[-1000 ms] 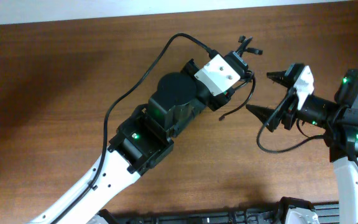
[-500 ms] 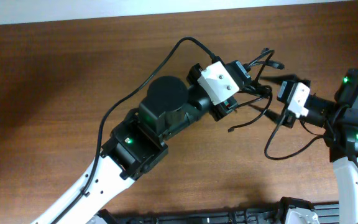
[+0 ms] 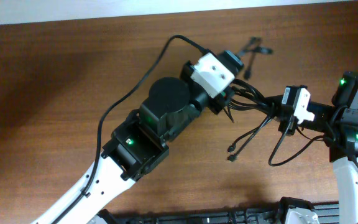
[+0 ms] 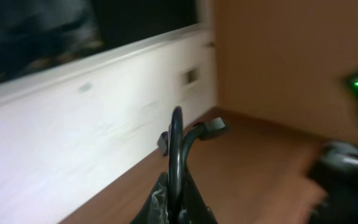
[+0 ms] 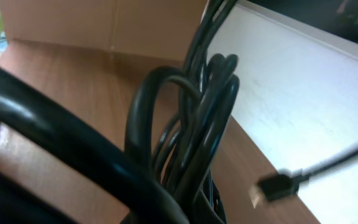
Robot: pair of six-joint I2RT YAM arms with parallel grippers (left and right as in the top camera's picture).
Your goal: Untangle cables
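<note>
The right gripper (image 3: 284, 114) has closed in; it and the left gripper (image 4: 175, 194) both clamp the cables (image 3: 261, 103) between them. Pulling apart could tighten the knot.

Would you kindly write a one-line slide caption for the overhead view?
Left gripper and right gripper hold the cables bunched between them over the table, plug ends trailing loose.

We see the thin black flexible cables (image 3: 260, 102) stretched above the brown wooden table (image 3: 55, 93) between the left gripper (image 3: 234, 61), farther back on the left, and the right gripper (image 3: 283, 112), their loose plug ends (image 3: 232, 152) trailing in front.
</note>
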